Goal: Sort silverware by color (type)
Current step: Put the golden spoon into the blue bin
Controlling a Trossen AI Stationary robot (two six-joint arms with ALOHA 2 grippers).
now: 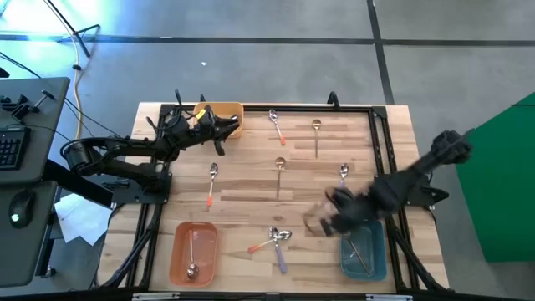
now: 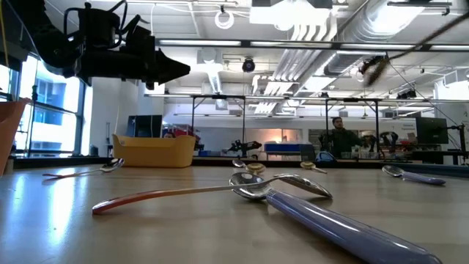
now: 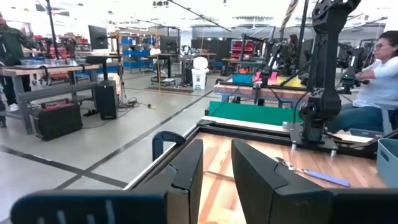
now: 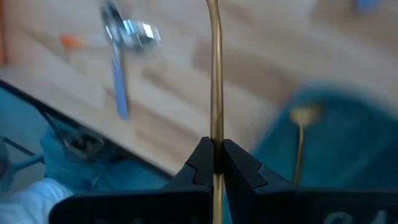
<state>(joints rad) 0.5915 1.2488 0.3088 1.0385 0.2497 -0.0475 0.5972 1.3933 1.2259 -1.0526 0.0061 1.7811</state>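
Above the blue bin (image 1: 374, 261), right pincer (image 4: 214, 163) clamping a gold spoon (image 4: 215, 74) (left pincer (image 3: 214, 177) parted, idle).

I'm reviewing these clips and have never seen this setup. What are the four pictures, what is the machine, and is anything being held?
Two dark robot arms work at a wooden table. One camera looks straight down, one sits at table height, one rides on each wrist. Small spoons lie scattered; one lavender-handled spoon lies close to the low camera. A yellow bin, an orange bin and a blue bin stand at the edges. The right gripper, near the blue bin, pinches a thin gold spoon handle. The left gripper, near the yellow bin, is open and empty.
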